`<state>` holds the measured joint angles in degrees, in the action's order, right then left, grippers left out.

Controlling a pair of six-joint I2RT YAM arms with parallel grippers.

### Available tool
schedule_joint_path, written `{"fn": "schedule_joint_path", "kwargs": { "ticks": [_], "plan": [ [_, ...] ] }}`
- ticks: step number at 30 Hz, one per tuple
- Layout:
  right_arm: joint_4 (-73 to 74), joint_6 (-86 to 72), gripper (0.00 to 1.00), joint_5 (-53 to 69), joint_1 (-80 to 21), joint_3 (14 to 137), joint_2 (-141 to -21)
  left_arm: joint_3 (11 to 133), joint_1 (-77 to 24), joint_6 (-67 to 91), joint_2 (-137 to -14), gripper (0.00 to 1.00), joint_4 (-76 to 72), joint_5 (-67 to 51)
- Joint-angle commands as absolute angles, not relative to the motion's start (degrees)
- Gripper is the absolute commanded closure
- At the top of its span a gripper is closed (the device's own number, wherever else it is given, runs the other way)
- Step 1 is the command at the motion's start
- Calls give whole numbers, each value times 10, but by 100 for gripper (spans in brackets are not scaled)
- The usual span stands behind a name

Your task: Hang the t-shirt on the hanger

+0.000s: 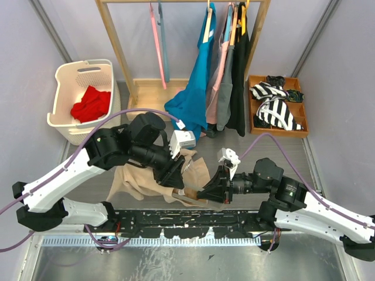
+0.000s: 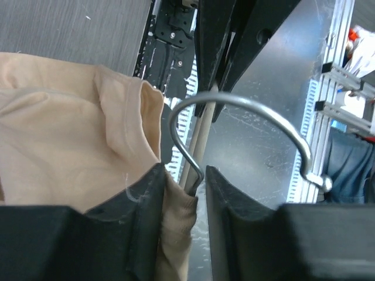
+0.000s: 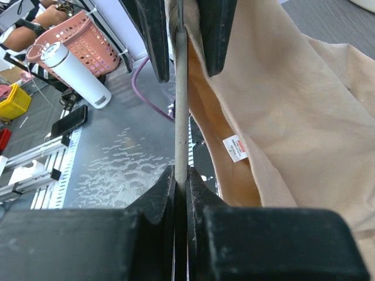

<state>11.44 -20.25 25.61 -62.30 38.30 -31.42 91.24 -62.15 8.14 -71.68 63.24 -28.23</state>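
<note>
top: overhead, far | l+r wrist: v close, face-to-face | shared: hanger [image 2: 252, 108], t-shirt [image 2: 64, 134]

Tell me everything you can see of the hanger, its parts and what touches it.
The hanger is thin and pale grey, plastic-looking, with a curved silver hook that looks like metal. The right hand is clamped shut on its bar. The hook's neck stands between the parted fingers of the left hand, where the beige t-shirt bunches against it.

A robot lab staged as a laundry corner: grey partition walls [image 1: 23, 76] flank a wooden clothes rack [image 1: 113, 42], a white laundry basket [image 1: 85, 63] left of it, a wooden tray [image 1: 255, 120] right of it, a metal bench [image 1: 176, 263] before it.
</note>
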Motion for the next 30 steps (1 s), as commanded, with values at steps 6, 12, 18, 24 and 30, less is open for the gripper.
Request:
{"fn": "schedule_joint_path", "kwargs": {
  "ticks": [6,12,18,24,30],
  "plan": [
    [-7,-216,99,233,-623,390,-311,886,-622,87,-720,100,609,-294],
    [0,-223,98,218,-623,393,-324,878,-616,77,-714,100,620,-281],
    [99,-230,52,134,-623,431,-313,863,-590,58,-699,100,640,-273],
    [275,-291,29,-98,-623,510,-273,841,-540,43,-675,100,643,-273],
    [455,-426,27,-251,-623,547,-261,845,-512,44,-669,100,619,-264]
  ]
}}
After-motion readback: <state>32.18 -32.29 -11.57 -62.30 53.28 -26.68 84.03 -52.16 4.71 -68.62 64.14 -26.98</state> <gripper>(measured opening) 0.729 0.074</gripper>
